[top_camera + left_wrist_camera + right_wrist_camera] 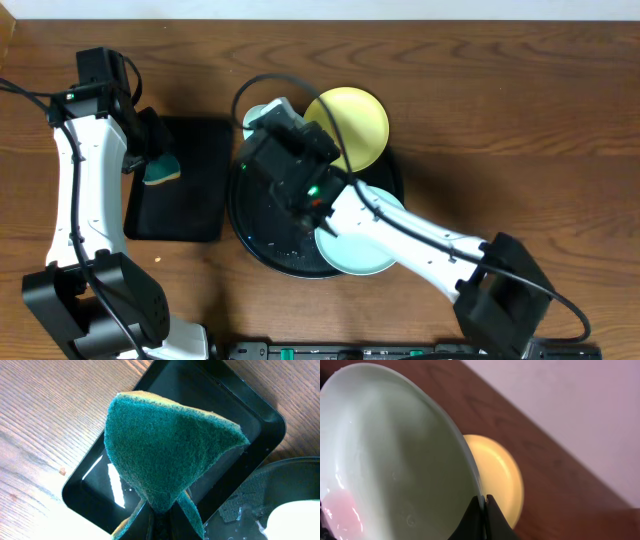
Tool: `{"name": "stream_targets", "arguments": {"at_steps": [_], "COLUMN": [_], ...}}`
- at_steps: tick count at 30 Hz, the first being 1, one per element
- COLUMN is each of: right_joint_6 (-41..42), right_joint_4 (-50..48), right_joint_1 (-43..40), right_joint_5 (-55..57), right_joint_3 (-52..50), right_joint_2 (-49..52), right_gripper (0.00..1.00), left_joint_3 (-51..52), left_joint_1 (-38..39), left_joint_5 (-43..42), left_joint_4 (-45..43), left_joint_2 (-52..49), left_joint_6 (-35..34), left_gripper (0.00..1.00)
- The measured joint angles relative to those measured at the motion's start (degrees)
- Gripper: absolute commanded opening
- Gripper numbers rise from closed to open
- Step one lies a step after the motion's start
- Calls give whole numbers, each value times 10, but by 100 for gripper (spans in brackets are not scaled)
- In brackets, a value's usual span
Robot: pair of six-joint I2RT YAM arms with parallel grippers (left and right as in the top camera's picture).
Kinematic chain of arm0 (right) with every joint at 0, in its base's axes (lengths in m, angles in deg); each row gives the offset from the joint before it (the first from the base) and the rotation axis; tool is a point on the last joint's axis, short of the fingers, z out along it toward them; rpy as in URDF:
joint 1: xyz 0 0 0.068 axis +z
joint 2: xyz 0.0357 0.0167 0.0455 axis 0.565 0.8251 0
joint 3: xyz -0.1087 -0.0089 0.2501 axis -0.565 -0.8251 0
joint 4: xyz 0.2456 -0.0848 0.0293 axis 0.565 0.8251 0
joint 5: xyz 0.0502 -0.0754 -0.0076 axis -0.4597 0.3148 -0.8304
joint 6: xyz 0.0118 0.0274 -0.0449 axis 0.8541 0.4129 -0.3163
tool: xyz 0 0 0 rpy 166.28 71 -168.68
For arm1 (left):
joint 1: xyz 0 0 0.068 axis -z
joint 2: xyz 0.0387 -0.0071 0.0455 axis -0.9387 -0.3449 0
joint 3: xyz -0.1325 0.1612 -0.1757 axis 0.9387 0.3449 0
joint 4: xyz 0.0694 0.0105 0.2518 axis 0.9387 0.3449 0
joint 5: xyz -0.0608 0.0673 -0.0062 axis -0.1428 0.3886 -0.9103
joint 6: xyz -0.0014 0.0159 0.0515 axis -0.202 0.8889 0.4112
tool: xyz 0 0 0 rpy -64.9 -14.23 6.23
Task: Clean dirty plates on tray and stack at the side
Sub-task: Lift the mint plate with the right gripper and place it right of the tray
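Mint plate (395, 460) tilted on edge — rim pinched in right gripper (484, 504).

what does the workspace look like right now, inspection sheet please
surface: dark wood-grain table
job's things: round black tray wet; yellow plate and mint plate lie at its edge; held mint plate tilted, pink smear
clutter: rectangular tray with water
grippers: left gripper shut on green sponge; right gripper shut on that plate's rim
cables: black cable loops over the right arm
surroundings: pale wall behind the table
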Motion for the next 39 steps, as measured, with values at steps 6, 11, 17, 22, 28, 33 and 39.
{"name": "stream_targets", "arguments": {"at_steps": [6, 11, 17, 22, 28, 33, 39], "right_joint_6": [-28, -50, -65, -52, 14, 60, 103], "right_joint_4": [-25, -55, -50, -3, 55, 84, 163], "right_joint_1": [38, 55, 57, 55, 25, -61, -241], "right_joint_5": [110, 198, 216, 168, 1, -177, -358], "right_joint_3": [0, 0, 0, 1, 1, 1, 4], "right_joint_2": [0, 0, -7, -16, -55, -145, -244], "right_gripper": [1, 1, 1, 1, 1, 1, 1], "left_joint_3": [0, 0, 0, 0, 0, 0, 0], "left_joint_1": [0, 0, 0, 0, 0, 0, 0], "left_joint_5": [0, 0, 0, 0, 0, 0, 0], "left_joint_4": [0, 0, 0, 0, 0, 0, 0], "left_joint_2": [0, 0, 0, 0, 0, 0, 0], "left_joint_6": [0, 0, 0, 0, 0, 0, 0], "left_gripper": [8, 7, 7, 7, 7, 7, 7]}}
